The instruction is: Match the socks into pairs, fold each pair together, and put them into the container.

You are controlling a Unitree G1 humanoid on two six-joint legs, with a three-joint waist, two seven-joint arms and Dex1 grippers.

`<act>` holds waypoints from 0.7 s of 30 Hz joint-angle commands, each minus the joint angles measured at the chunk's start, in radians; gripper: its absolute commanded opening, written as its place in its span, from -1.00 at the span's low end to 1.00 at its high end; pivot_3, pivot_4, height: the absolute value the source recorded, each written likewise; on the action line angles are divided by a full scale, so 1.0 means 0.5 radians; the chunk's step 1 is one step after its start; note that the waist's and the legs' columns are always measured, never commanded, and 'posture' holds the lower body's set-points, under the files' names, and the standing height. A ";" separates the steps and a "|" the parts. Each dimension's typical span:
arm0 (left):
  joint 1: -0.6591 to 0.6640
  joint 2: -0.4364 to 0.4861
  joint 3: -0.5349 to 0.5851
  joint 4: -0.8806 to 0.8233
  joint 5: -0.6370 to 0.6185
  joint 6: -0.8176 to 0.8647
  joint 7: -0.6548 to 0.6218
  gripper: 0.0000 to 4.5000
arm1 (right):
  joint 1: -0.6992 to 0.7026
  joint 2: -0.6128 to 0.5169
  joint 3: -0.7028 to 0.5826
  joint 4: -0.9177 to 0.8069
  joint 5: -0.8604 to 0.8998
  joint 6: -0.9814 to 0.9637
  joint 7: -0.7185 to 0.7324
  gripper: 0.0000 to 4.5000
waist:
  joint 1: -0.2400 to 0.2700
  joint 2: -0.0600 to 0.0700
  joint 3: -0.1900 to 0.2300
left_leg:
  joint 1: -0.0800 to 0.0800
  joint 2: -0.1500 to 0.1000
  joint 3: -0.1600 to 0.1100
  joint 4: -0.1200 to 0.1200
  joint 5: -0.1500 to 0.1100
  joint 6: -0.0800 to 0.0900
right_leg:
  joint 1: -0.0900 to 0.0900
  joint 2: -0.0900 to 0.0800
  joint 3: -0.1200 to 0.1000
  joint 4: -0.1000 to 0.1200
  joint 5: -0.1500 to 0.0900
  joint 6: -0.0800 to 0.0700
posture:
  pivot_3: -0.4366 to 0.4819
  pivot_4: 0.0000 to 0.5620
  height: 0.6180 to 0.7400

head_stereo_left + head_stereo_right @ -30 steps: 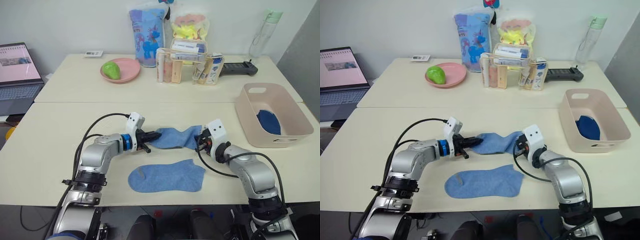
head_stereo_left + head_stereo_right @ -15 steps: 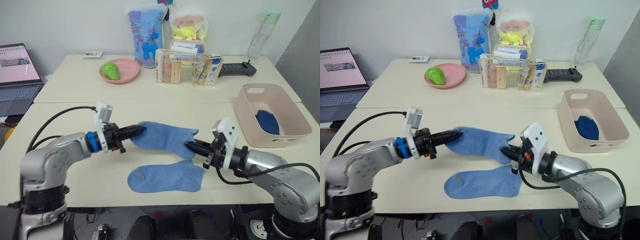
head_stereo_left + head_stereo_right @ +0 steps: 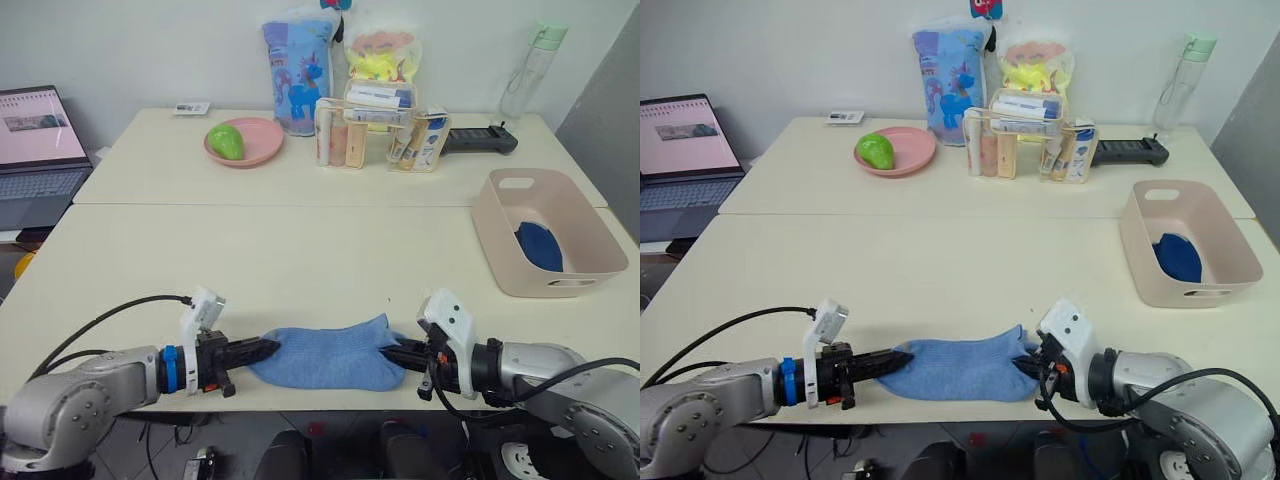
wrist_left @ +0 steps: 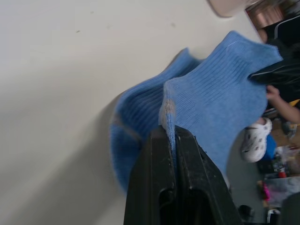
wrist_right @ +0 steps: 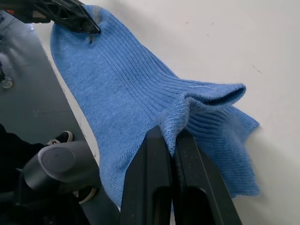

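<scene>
A light blue sock (image 3: 325,357) hangs stretched between my two grippers at the table's front edge, just over a second light blue sock (image 4: 133,123) lying flat there. My left gripper (image 3: 268,348) is shut on its toe end (image 4: 169,131). On the other side, my right gripper (image 3: 392,351) is shut on its cuff (image 5: 172,133). The upper sock nearly covers the lower one, whose edges peek out underneath (image 5: 234,154). The pink-beige container (image 3: 548,283) stands at the right, with a dark navy pair (image 3: 540,245) inside.
At the back stand a pink plate (image 3: 262,145) holding a green item, a clear organizer (image 3: 372,135), printed bags (image 3: 297,70), a black device (image 3: 480,138) and a bottle (image 3: 526,68). A laptop (image 3: 35,140) sits far left. The socks lie right at the table's near edge.
Both grippers have carried the light blue sock toward the front edge and brought it over the other light blue sock. Both stay shut on it.
</scene>
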 commanded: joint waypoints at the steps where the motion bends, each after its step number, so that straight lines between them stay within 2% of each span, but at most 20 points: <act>1: -0.002 -0.019 -0.033 0.003 0.038 -0.127 0.009 -1.00 | 0.029 -0.076 0.112 0.018 -0.110 -0.153 -0.033 -0.98 | 0.001 0.000 0.000 | 0.000 0.000 0.000 0.000 0.000 0.000 | 0.000 0.000 0.000 0.000 0.000 0.000 | -0.05 -0.47 0.39; 14: 0.118 0.028 -0.133 -0.019 0.125 -0.334 -0.041 -1.00 | 0.053 -0.101 0.301 0.115 -0.288 -0.371 -0.098 -0.98 | 0.001 0.000 0.000 | 0.000 0.001 0.001 -0.002 0.000 0.000 | 0.000 0.000 0.000 0.000 0.000 0.000 | -0.05 -0.47 0.39; 21: 0.087 -0.029 -0.173 0.014 0.182 -0.415 0.028 -1.00 | 0.040 -0.075 0.343 0.176 -0.338 -0.381 -0.119 -0.98 | 0.001 0.000 0.000 | 0.000 0.000 0.001 -0.003 0.000 0.000 | 0.000 0.000 0.000 -0.001 0.000 0.000 | -0.05 -0.47 0.39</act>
